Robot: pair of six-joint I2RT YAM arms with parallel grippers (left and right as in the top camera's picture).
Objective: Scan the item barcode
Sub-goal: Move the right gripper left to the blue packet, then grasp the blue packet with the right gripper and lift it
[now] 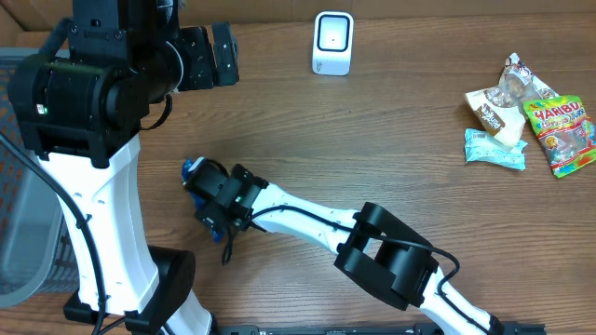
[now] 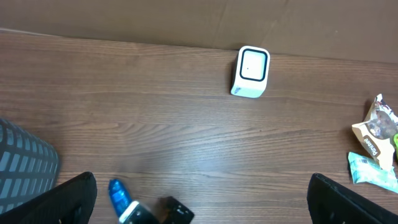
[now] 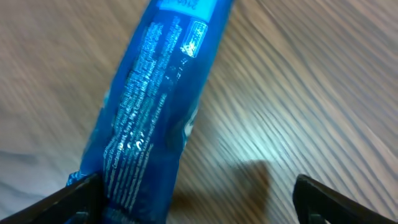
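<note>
a brown wood-grain bench [image 1: 391, 177] fills the overhead view, with a grey basket [image 1: 19, 214] at the left edge. a small white scanner [image 1: 332, 43] stands upright at the top centre of the frame. at the far right lies a cluster of snack packets [image 1: 507, 116], among them a bright haribo bag [image 1: 561, 132], all well apart from both arms.

the blue packet [image 1: 193, 169] lies on the bench at left of centre, mostly hidden from above by the right end effector [image 1: 200, 183], whose white arm reaches in from the lower right. in the right wrist view the blue packet [image 3: 149, 124] runs from the top centre down to the lower left, white print facing up. the right end effector [image 3: 196, 190] stands wide open around it; the packet's lower end sits right beside the finger [image 3: 81, 199] at lower left, and bare bench separates it from the other finger.

the left end effector [image 1: 212, 56] hangs at upper left, high over the bench, fingers spread wide with nothing between them. its wrist view looks down on the scanner [image 2: 252, 71] at upper centre and the blue packet [image 2: 118, 194] at the bottom edge.
</note>
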